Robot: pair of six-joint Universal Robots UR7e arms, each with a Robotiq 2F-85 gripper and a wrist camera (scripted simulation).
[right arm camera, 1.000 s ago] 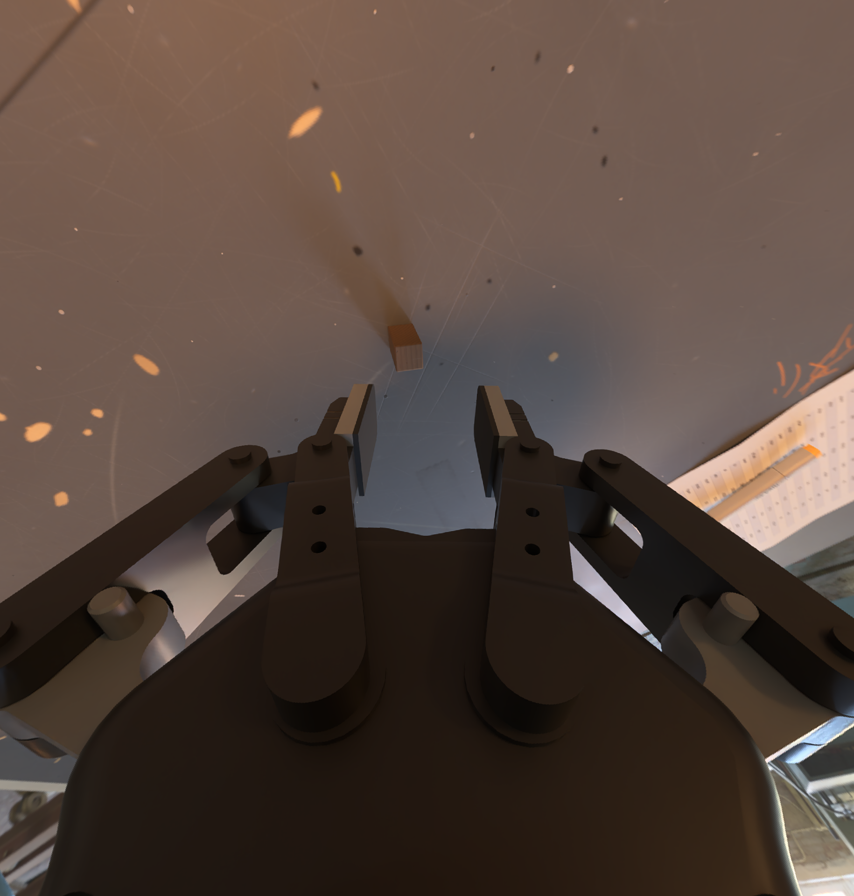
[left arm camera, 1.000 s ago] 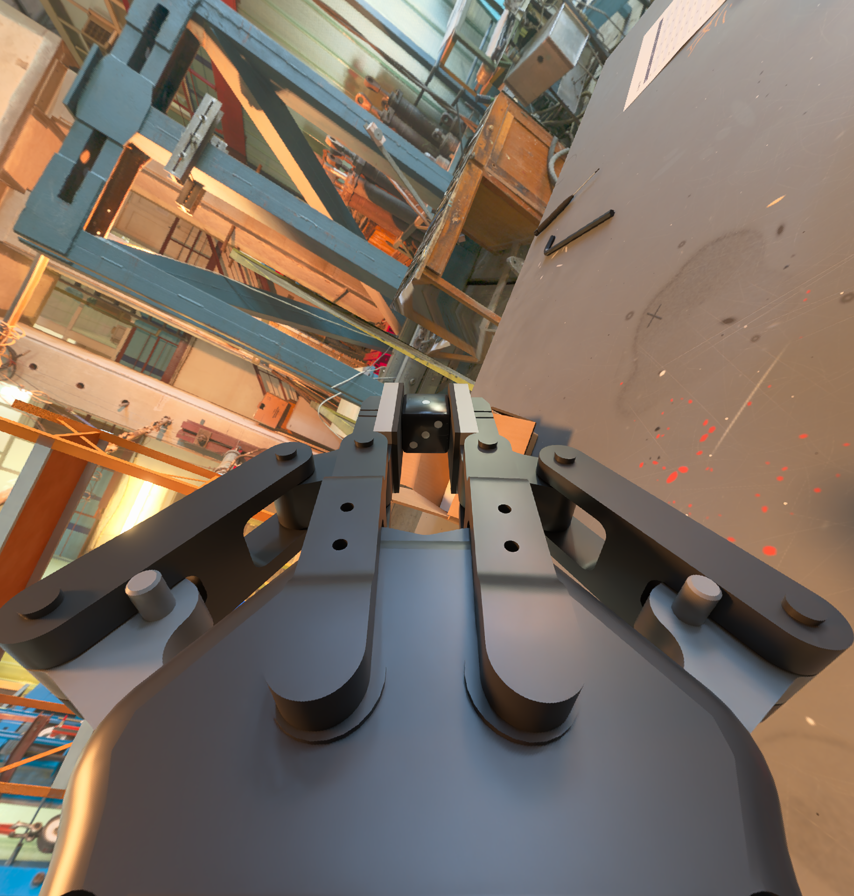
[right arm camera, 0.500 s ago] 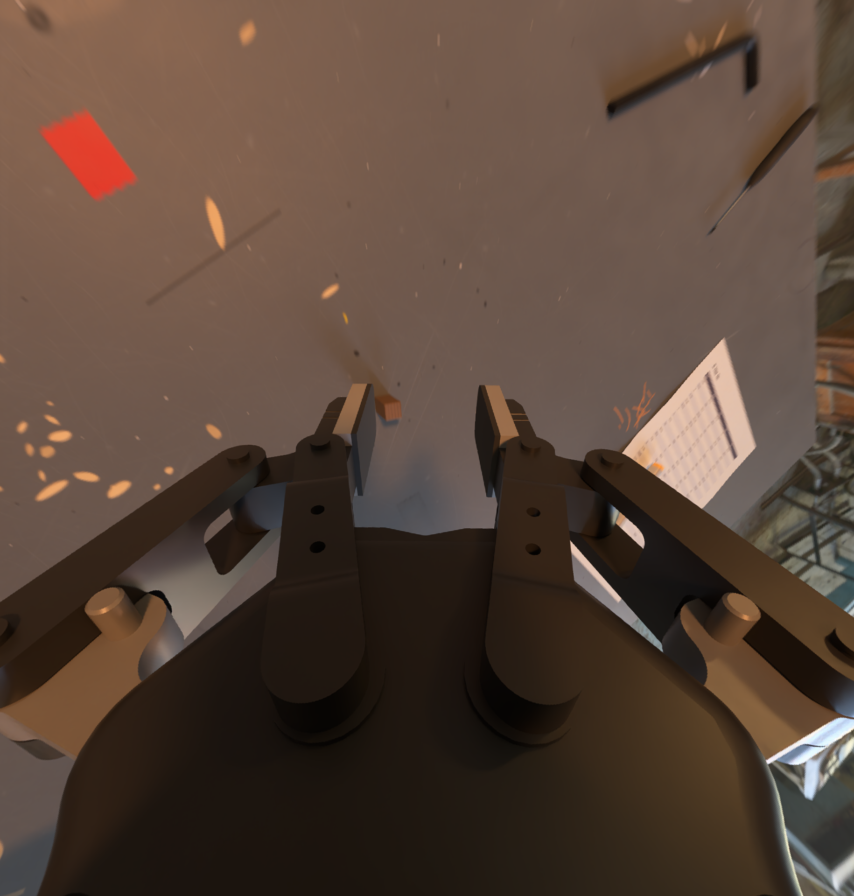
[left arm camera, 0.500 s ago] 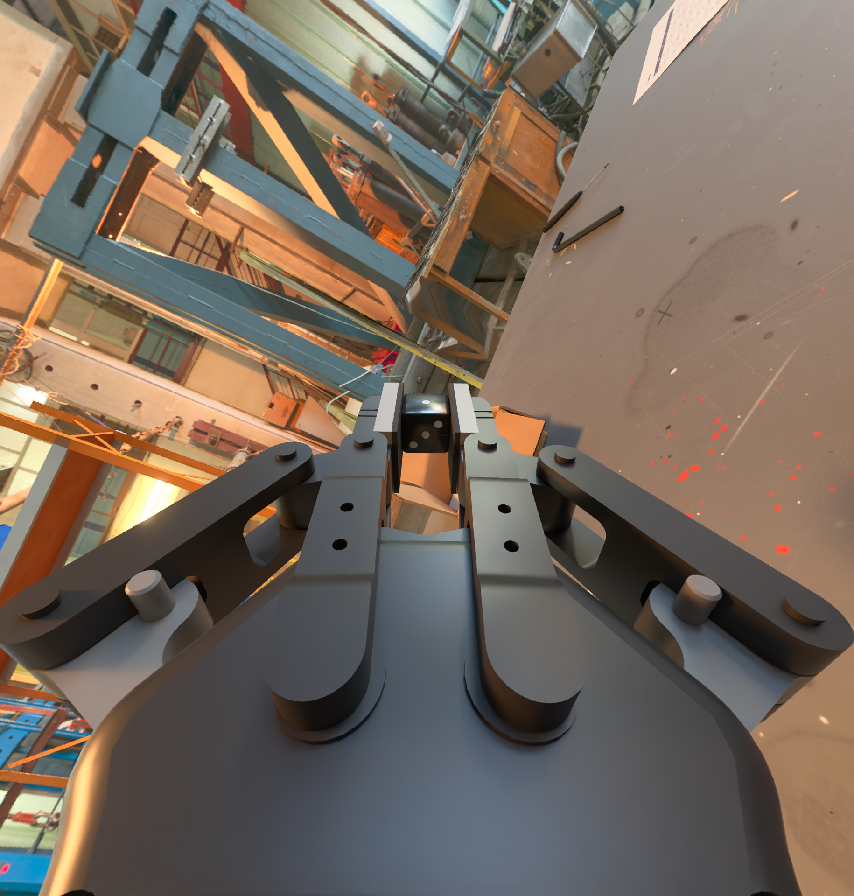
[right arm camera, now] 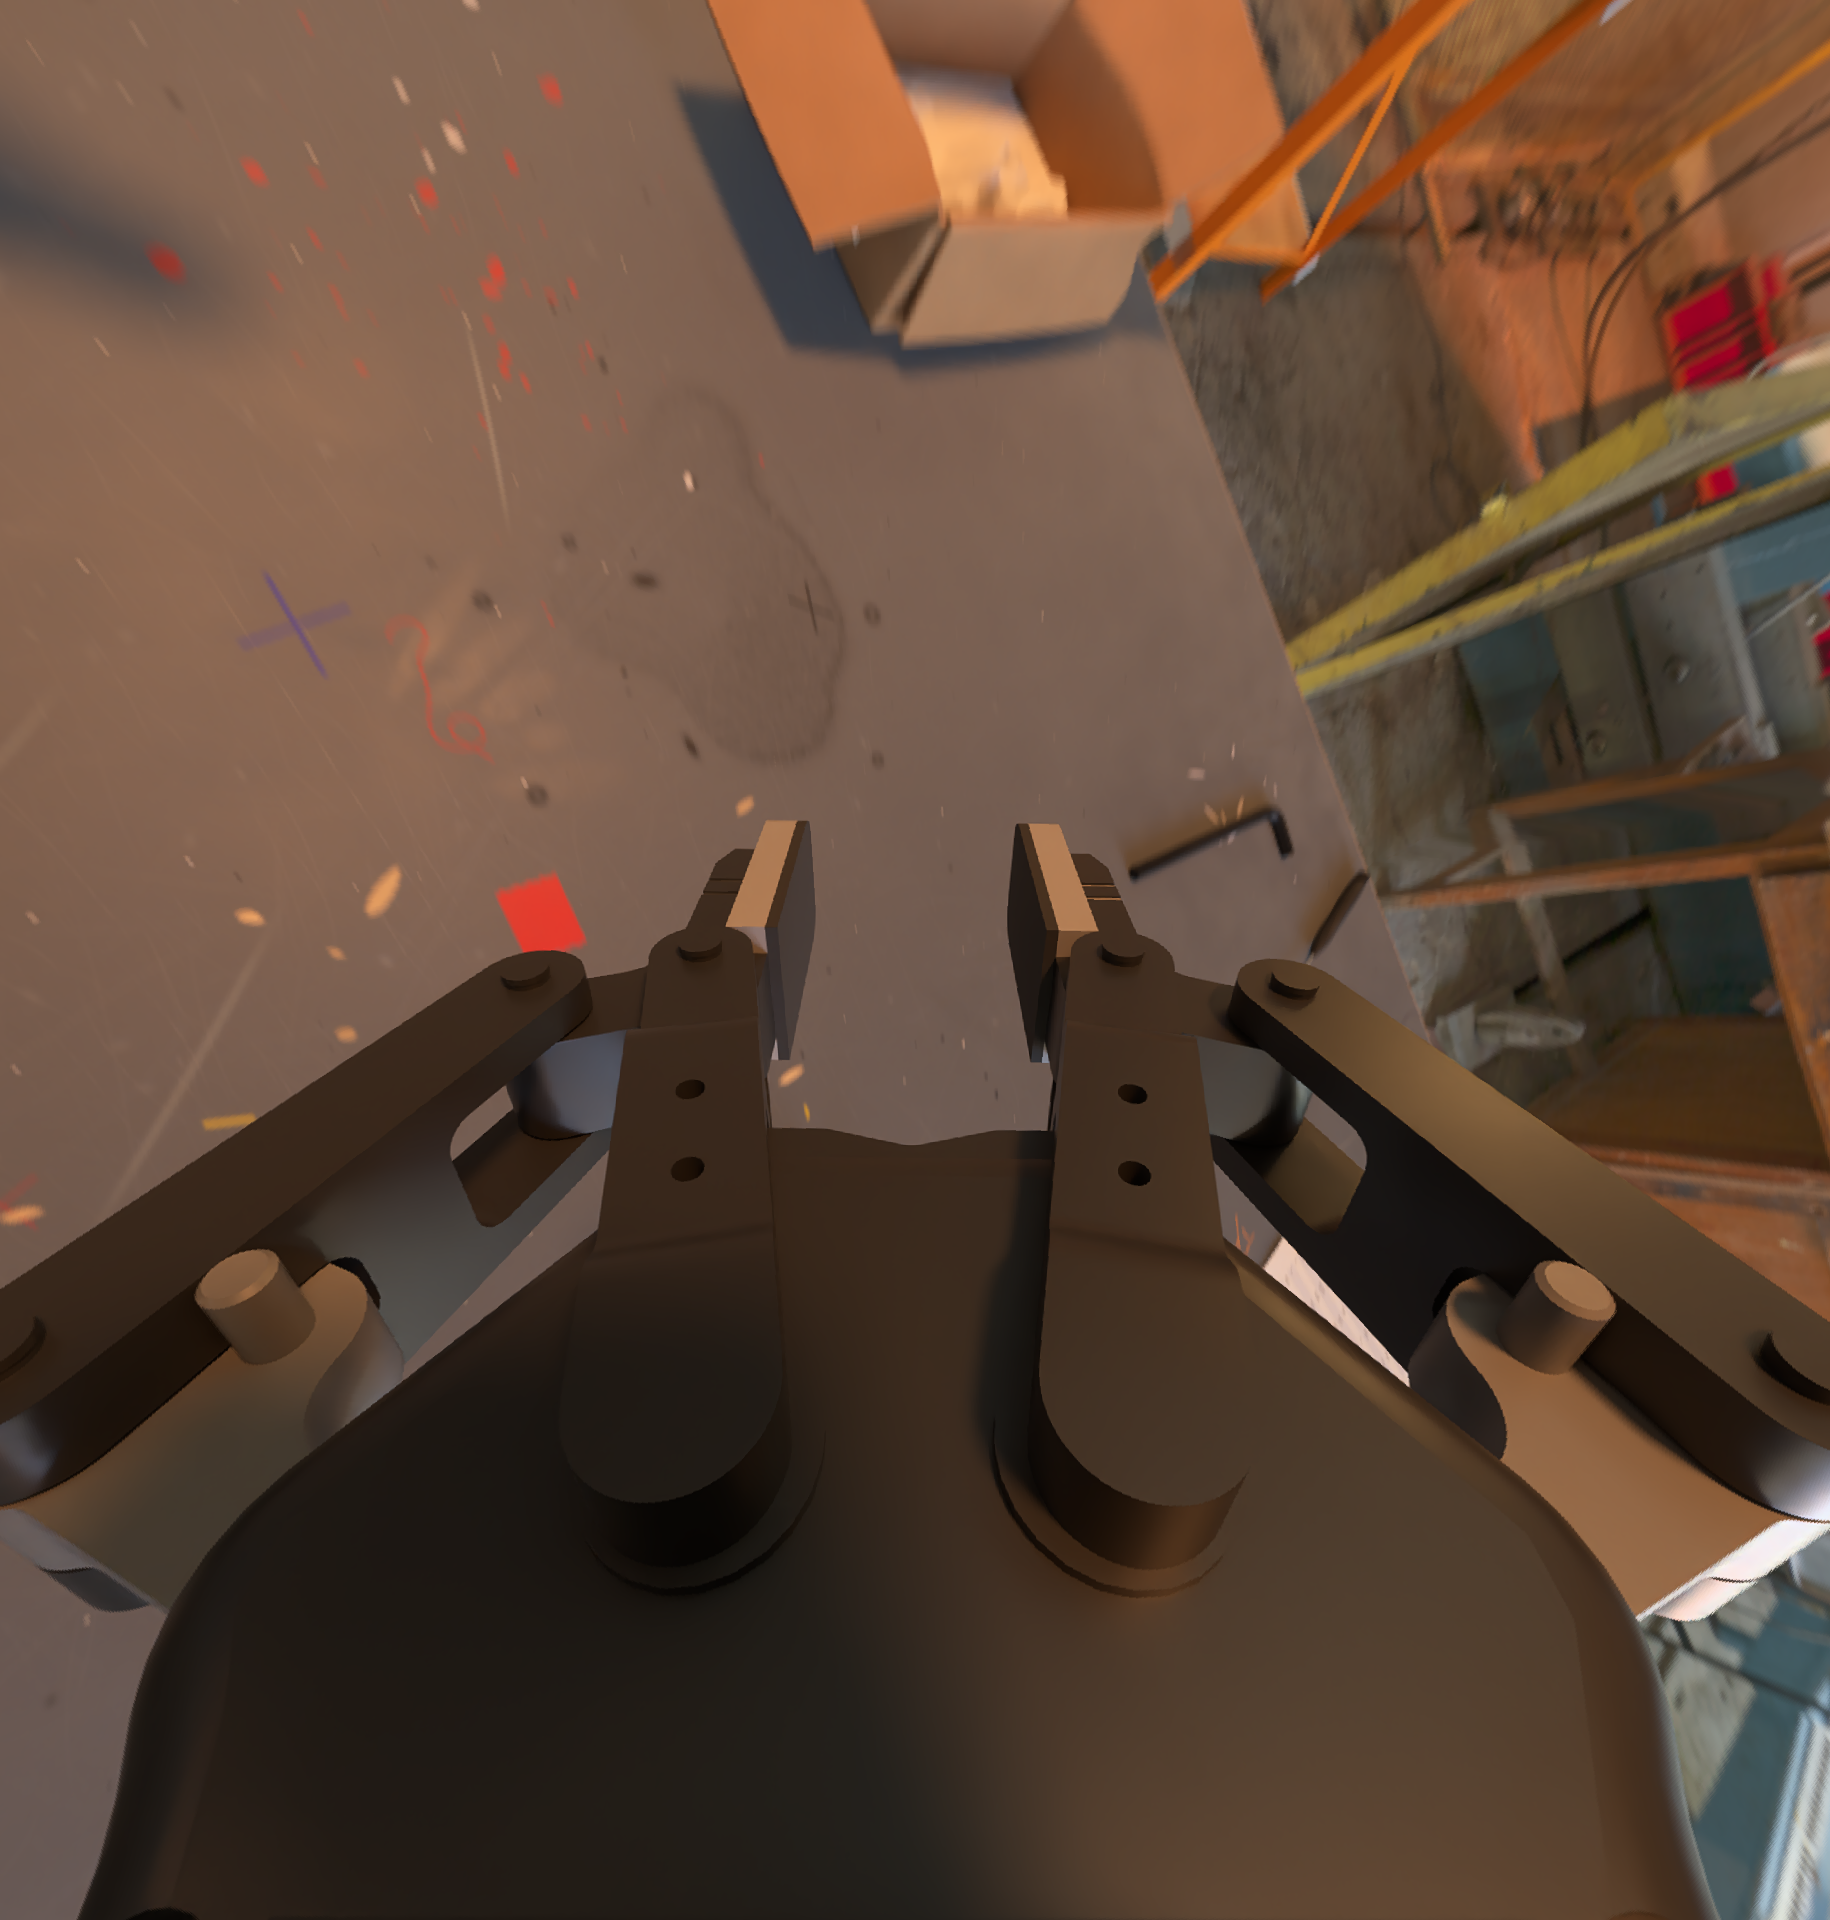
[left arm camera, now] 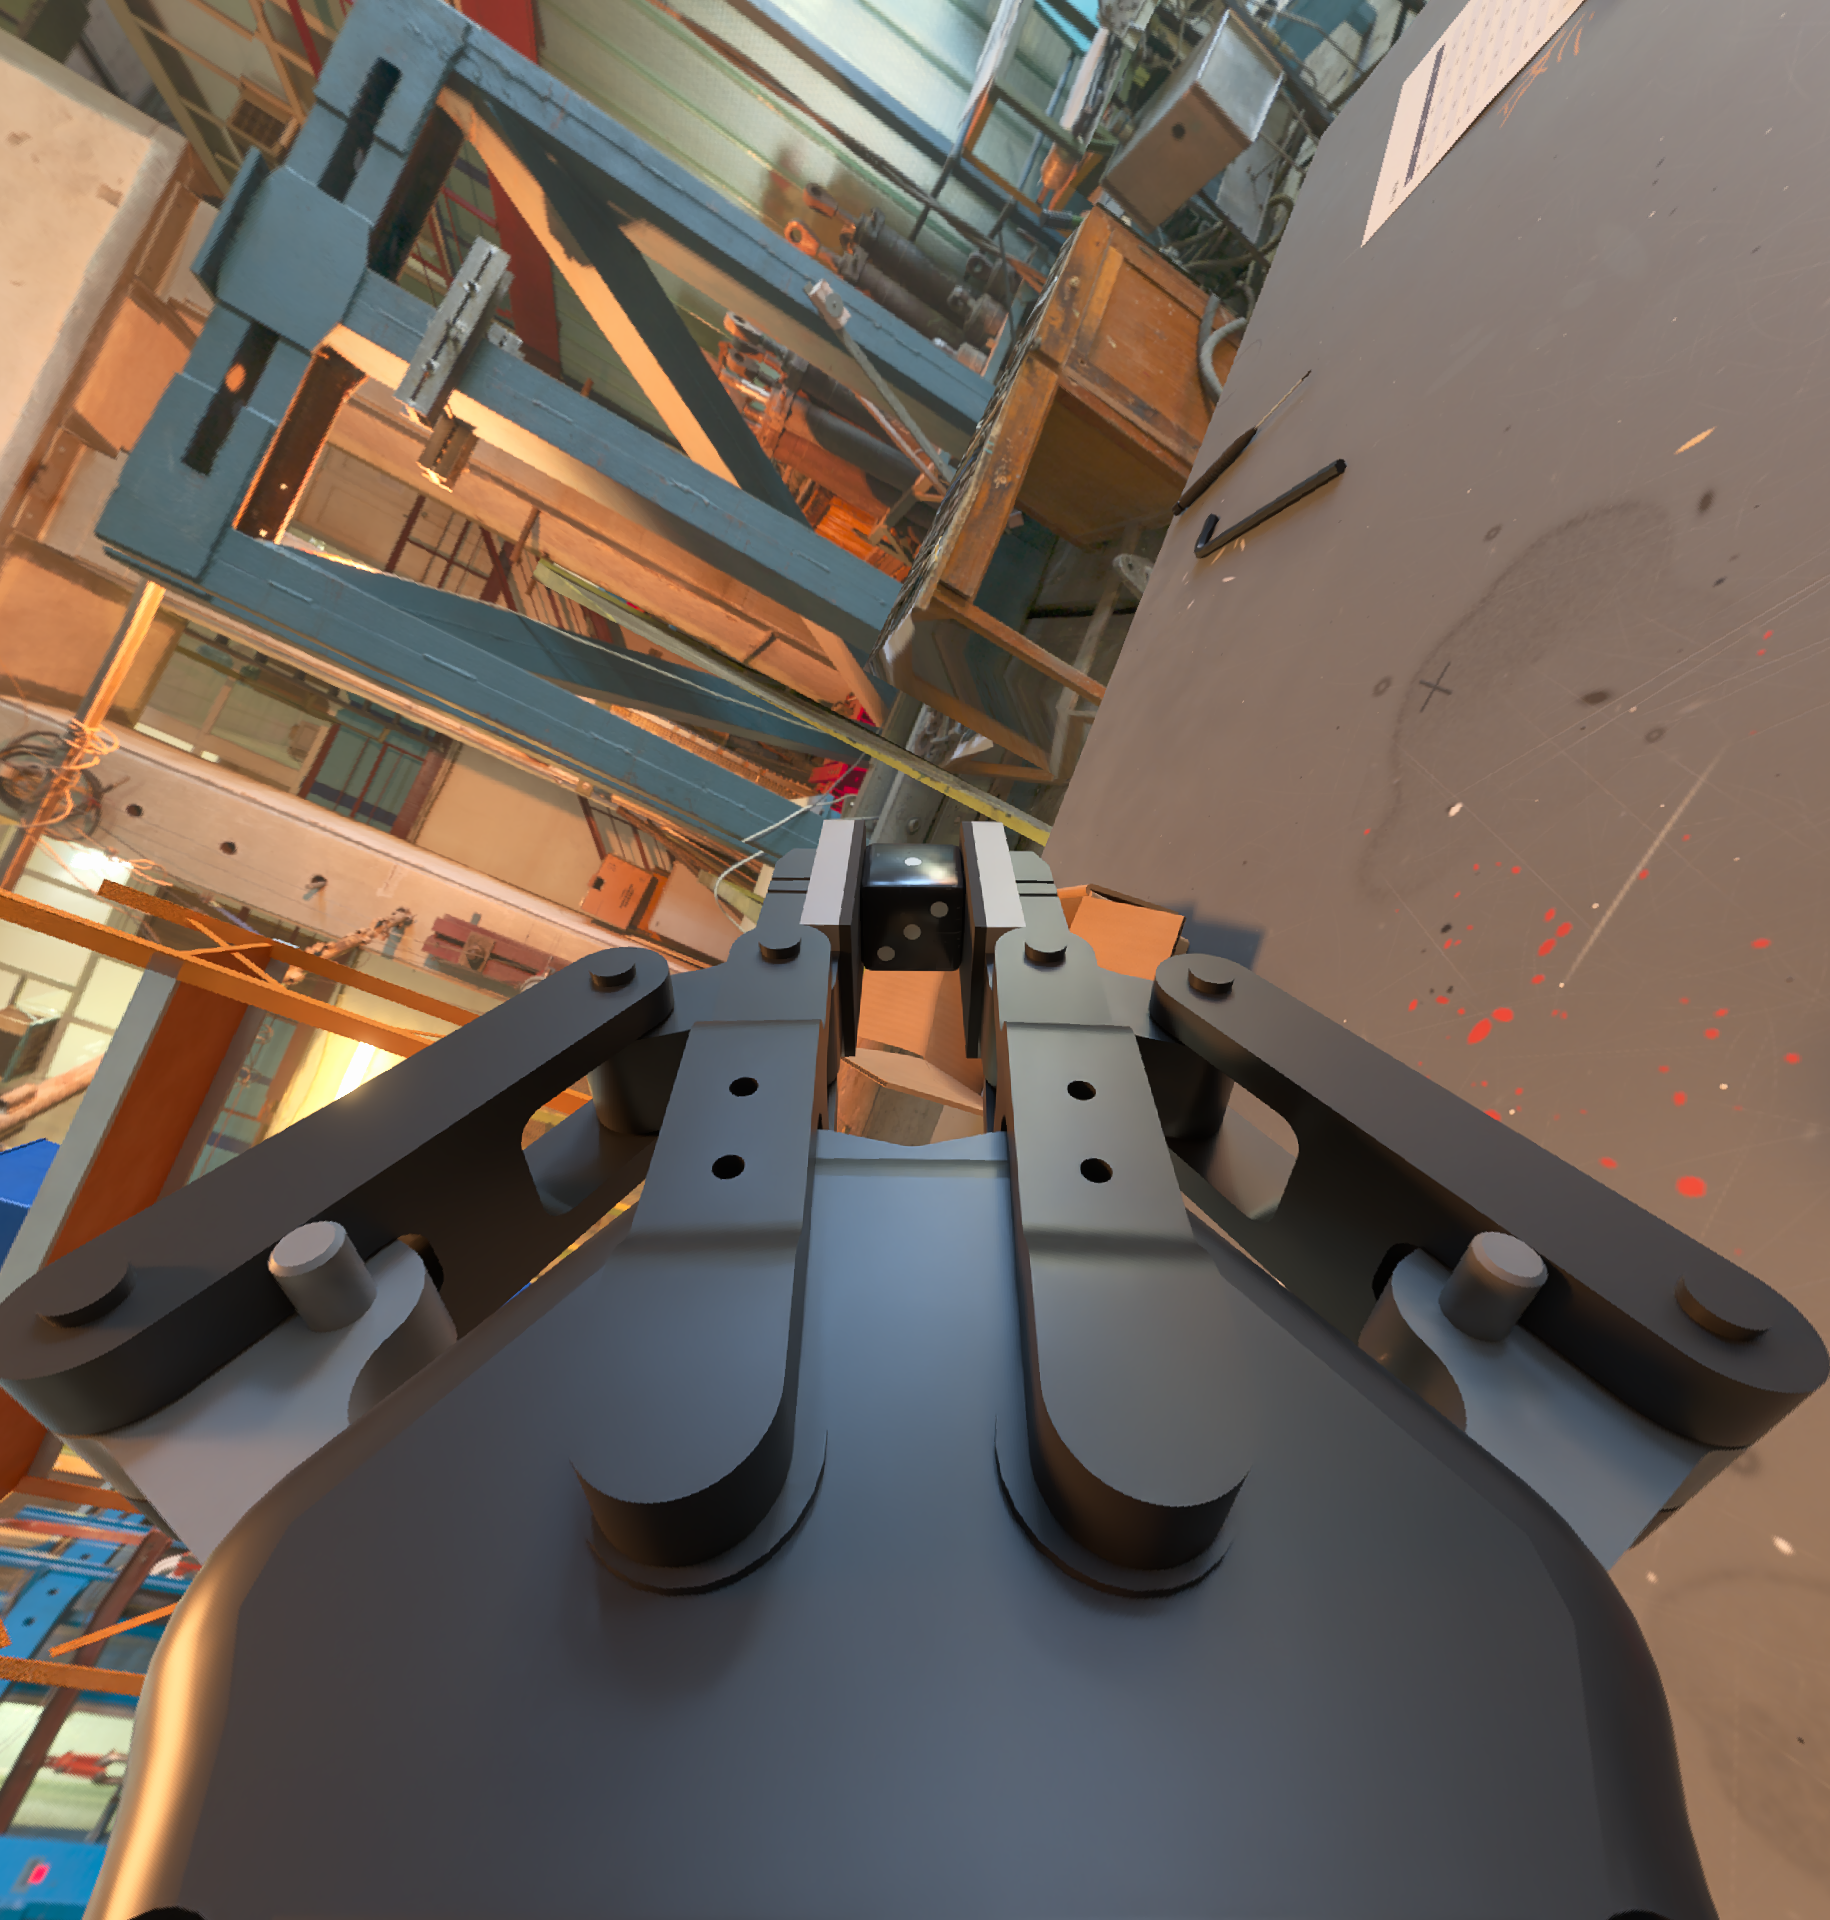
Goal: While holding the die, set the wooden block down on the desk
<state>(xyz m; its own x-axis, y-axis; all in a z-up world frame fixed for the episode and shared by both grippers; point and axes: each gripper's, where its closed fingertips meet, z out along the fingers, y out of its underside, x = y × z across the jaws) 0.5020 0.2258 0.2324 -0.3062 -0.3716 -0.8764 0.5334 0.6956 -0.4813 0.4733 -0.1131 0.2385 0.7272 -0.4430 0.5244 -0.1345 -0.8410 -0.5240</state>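
My left gripper [left arm camera: 912,902] is shut on a black die [left arm camera: 912,914] with white pips, held in the air beside the edge of the grey desk [left arm camera: 1513,831]. My right gripper [right arm camera: 911,904] is open and empty, high above the desk [right arm camera: 942,582]. The wooden block is in neither view now.
An open cardboard box [right arm camera: 984,156] stands near the desk's edge; it also shows behind my left fingers [left arm camera: 1119,925]. A black hex key [right arm camera: 1212,840] [left arm camera: 1269,506] and a thin dark tool [left arm camera: 1217,473] lie near the edge. A red patch [right arm camera: 540,911] and a printed sheet [left arm camera: 1451,94] lie on the desk.
My right gripper has risen and swung away from the wooden block on the desk, which has left its view; the box has come into view. My left gripper still holds the die, drifting slightly.
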